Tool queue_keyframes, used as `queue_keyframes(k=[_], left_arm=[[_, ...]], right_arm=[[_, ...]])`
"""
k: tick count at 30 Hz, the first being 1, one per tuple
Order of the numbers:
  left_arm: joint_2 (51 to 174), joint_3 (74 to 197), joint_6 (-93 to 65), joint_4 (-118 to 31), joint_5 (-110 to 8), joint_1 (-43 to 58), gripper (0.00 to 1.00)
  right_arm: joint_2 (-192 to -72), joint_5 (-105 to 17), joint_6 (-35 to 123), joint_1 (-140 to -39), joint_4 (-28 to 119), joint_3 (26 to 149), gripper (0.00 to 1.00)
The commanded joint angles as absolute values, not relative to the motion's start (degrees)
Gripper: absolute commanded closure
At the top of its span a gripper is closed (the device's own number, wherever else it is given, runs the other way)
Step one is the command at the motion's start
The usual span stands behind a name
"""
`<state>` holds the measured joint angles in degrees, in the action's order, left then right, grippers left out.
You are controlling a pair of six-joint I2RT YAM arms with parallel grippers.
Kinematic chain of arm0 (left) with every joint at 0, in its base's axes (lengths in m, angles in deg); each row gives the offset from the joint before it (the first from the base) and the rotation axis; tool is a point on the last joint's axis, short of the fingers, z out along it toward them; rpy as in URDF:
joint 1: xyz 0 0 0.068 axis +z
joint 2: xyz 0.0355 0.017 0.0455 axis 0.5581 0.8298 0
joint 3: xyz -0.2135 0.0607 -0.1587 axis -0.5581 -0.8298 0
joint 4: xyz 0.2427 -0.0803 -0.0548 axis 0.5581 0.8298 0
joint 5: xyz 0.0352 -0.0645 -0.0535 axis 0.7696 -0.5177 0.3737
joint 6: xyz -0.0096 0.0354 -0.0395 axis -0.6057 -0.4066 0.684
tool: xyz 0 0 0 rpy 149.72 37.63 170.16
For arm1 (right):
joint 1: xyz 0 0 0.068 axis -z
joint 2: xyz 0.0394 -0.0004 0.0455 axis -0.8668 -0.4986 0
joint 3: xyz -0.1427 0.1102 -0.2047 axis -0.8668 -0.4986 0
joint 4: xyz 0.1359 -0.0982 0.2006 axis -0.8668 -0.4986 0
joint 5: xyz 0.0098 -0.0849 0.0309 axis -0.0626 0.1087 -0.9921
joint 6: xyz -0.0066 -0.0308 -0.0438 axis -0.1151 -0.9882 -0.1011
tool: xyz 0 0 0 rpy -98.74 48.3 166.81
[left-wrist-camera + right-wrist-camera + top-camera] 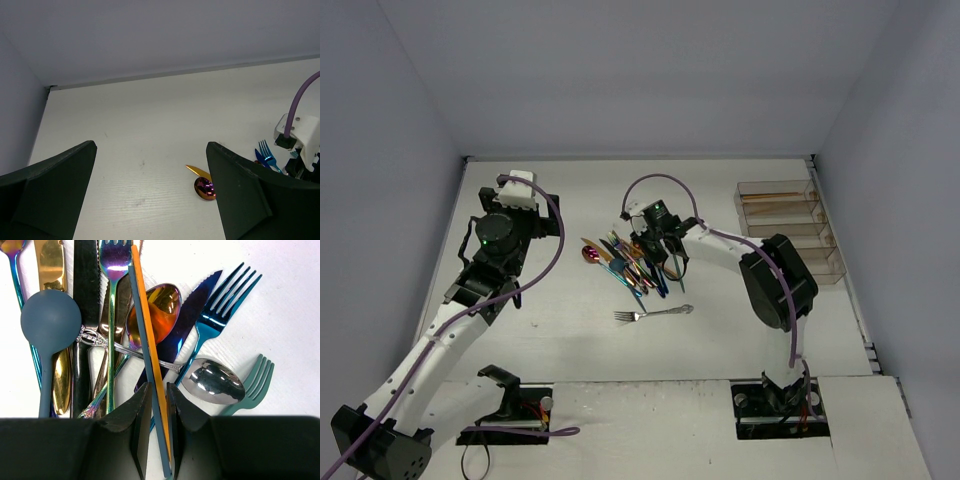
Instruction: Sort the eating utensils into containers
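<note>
Right wrist view: your right gripper (pixel 159 390) is part open around the orange utensil (pixel 143 315); it looks stiff, light, slippery, so hold mid-handle. Left gripper (pixel 150 190) is spread.

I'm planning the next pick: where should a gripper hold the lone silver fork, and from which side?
Mid-handle, from straight above, fingers across its narrow width. The silver fork lies flat on the table, apart from the pile.

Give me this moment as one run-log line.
right tool: part open around orange-and-blue utensil at pile | left tool: open, empty | silver fork: lying apart from pile
</note>
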<state>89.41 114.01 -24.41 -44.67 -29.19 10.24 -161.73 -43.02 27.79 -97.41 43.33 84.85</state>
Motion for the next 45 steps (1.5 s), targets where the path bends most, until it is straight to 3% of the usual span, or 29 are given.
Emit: queue_keyframes(k=[1, 19, 24, 36, 41, 45], left_arm=[[89.04, 114.46, -24.64, -48.78, -29.60, 9.84, 0.10], [88.98, 114.49, -24.50, -48.78, -29.83, 9.84, 0.10], [88.97, 114.49, -24.50, -48.78, -29.93, 9.84, 0.10], [88.98, 114.49, -24.50, -48.78, -30.01, 9.76, 0.10], [88.76, 114.49, -24.50, -48.78, -29.83, 9.76, 0.10], [88.72, 114.49, -24.60, -48.78, -29.76, 9.76, 0.10]], right_arm=[[-162.62, -42.32, 26.89, -97.53, 44.20, 87.98, 0.84], [-164.06, -42.23, 27.31, -97.27, 44.20, 88.04, 0.87], [-162.62, -40.44, 27.93, -97.36, 44.11, 87.79, 1.00], [-156.57, -38.72, 29.53, -97.36, 44.11, 86.99, 1.00], [-158.50, -37.05, 28.21, -97.18, 44.03, 87.68, 0.86], [-160.27, -36.81, 27.39, -97.09, 44.11, 88.33, 0.82]])
